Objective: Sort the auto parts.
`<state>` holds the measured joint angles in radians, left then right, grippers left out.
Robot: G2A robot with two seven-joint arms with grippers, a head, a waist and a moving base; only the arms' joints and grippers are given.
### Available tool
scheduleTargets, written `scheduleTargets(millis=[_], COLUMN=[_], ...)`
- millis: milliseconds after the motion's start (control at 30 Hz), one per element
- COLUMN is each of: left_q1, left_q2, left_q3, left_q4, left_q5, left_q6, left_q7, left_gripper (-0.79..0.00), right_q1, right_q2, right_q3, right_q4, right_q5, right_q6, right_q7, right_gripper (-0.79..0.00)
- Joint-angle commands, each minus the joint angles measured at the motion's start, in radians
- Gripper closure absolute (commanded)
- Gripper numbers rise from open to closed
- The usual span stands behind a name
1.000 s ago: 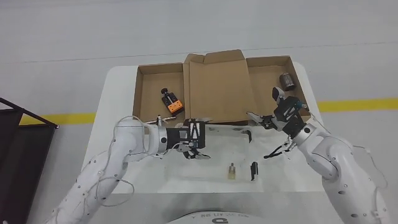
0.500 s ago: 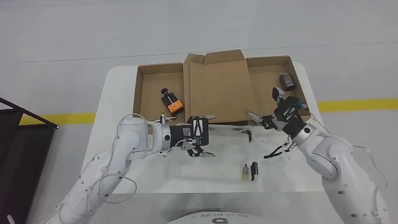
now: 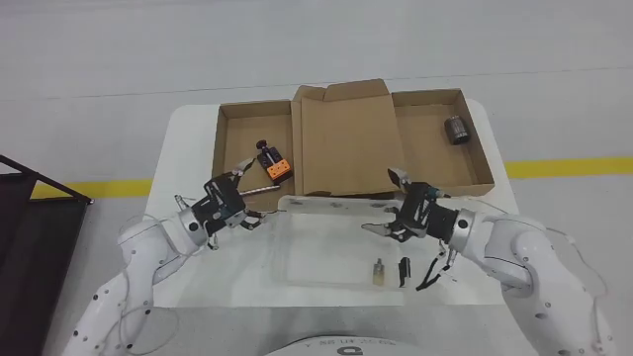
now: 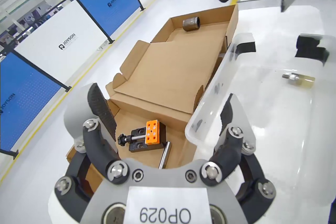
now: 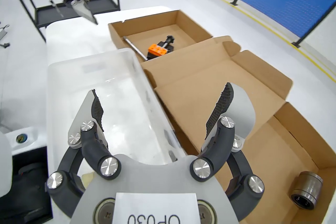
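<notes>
One small part lies low and right of centre in the top view, inside the clear plastic tray [image 3: 316, 247]: a short yellowish plug with a metal tip [image 3: 377, 272]; just beside it is a black strip on the tray's end wall. The right gripper [image 3: 386, 203] hangs above the tray's right end with its fingers spread wide and holding nothing. The left gripper [image 3: 247, 196], also spread and empty, sits at the tray's left end, near the left bay of the brown cardboard box [image 3: 346, 138].

That bay holds an orange-and-black clamp [image 3: 272, 161] and a slim steel rod [image 4: 165, 154]. A grey metal cylinder [image 3: 456, 130] rests in the right bay, toward the upper right.

Picking up the plug looks like the next job, and the right gripper is closer. It should come down straight and span the plug across its narrow width. The fingers should stay off the tray wall, because the plug would probably skid on the smooth plastic.
</notes>
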<state>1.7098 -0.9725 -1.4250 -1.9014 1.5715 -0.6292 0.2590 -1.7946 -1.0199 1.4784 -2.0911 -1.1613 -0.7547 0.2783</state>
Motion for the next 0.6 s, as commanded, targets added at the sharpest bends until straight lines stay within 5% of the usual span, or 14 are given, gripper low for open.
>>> scheduleTargets(millis=[0, 167, 567], left_q1=[-0.002, -0.002, -0.002], left_q2=[0.000, 0.000, 0.000], left_q3=[0.002, 0.002, 0.002], left_q4=[-0.001, -0.001, -0.001], left_q5=[0.000, 0.000, 0.000], left_q6=[-0.001, -0.001, -0.001], left_q7=[-0.003, -0.003, -0.003], left_gripper=[-0.785, -0.785, -0.785], right_q1=[0.000, 0.000, 0.054], right_q2=[0.000, 0.001, 0.005], right_q3=[0.000, -0.016, -0.169], right_q4=[0.000, -0.005, -0.063], right_q5=[-0.001, -0.018, -0.134], right_q6=[0.008, -0.014, -0.005], right_q7=[-0.005, 0.019, 0.353], right_gripper=[-0.785, -0.785, -0.785])
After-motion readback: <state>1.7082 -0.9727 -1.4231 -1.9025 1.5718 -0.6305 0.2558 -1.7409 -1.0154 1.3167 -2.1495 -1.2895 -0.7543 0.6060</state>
